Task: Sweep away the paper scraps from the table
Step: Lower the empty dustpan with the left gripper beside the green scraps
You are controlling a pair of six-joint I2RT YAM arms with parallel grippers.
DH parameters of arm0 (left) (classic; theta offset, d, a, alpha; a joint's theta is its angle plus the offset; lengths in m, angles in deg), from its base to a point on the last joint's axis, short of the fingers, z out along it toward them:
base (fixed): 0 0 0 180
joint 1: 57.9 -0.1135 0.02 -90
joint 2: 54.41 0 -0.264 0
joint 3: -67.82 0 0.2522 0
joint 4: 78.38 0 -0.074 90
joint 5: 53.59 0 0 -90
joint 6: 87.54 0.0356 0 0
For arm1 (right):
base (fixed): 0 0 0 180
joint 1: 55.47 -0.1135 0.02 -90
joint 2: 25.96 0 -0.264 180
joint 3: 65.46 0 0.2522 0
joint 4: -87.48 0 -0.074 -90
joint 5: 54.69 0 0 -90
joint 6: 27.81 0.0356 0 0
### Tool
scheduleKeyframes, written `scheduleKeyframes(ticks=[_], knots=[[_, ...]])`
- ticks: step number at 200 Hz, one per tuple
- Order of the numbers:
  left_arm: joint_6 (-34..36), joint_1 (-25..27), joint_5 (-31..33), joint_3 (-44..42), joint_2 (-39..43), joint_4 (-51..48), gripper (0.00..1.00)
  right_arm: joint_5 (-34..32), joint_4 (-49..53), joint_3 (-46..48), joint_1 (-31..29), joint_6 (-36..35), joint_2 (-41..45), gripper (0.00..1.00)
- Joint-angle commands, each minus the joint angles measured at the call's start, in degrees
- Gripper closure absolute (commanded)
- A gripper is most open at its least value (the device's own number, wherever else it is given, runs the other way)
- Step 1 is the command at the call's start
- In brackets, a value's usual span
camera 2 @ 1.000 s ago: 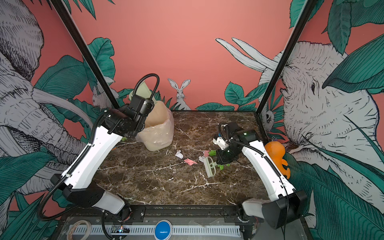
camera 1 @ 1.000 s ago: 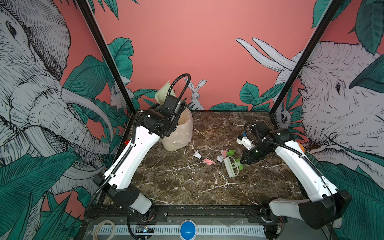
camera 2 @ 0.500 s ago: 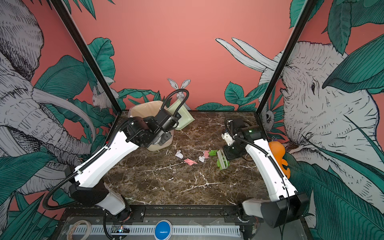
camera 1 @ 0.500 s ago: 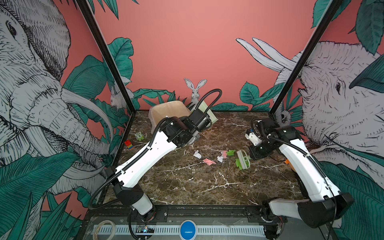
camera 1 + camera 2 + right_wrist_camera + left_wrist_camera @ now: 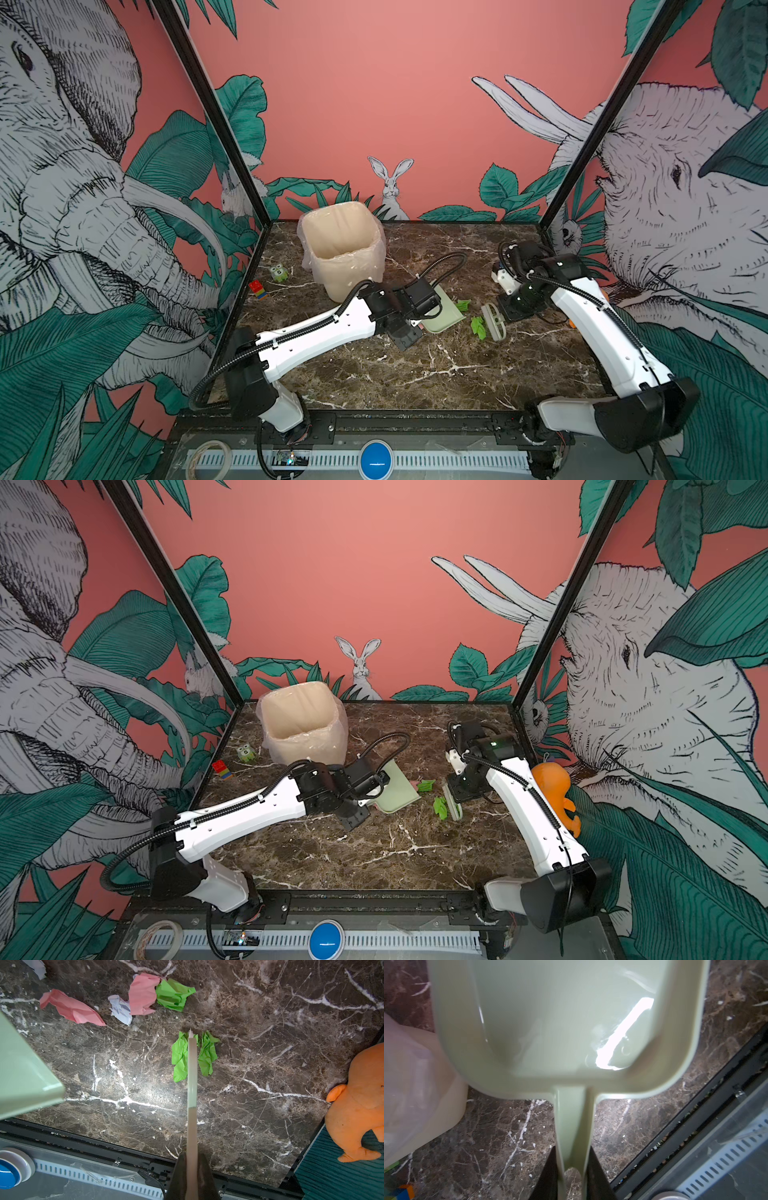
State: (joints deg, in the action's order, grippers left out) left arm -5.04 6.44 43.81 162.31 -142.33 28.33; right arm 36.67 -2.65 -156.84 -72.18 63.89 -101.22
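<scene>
Salmon-pink walls printed with elephants, a rabbit and green leaves close in a dark brown marble-patterned table with white veins. The left gripper has its dark fingers set narrow, pinched on the thin handle of a pale green plastic dustpan. The pan's empty tray spreads out ahead of the fingertips. In both top views the pan is tilted, and whether its lip touches the marble cannot be told. Beside that gripper, towards the back wall, stands a beige bin lined with clear plastic. Further off on the same side sit a small green owl figure and a red-blue-yellow block.

The right gripper is clamped on the handle of a pale green hand brush, seen edge-on from the wrist. The paper scraps lie on the table between the two grippers. Bright green crumpled paper shows on both sides of the brush tip, right against it. Beyond the tip, nearer the dustpan, lie a green bit, a pink bit touching it, a white bit and a second pink piece. An orange plush toy rests at the table's edge, on the outer side of the right arm.
</scene>
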Motion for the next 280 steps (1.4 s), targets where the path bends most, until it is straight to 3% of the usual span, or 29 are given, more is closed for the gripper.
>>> scheduleKeyframes(ticks=[1,47,203,280], knots=[[-1.9,1.4,-5.4,-1.8,0.2,3.2,1.00,-2.9,0.7,-0.8,0.3,-0.5,0.3,1.00],[0.0,3.8,-9.0,-3.8,-2.5,1.8,1.00,-1.6,-1.0,1.0,0.3,-1.2,-1.2,1.00],[4.7,3.9,-12.8,-4.7,-10.4,1.2,1.00,0.4,-1.8,3.8,-0.2,-0.5,-6.5,1.00],[5.0,3.6,-13.4,-4.0,-12.9,1.0,1.00,2.0,4.4,-2.1,-8.8,4.1,-8.1,1.00]])
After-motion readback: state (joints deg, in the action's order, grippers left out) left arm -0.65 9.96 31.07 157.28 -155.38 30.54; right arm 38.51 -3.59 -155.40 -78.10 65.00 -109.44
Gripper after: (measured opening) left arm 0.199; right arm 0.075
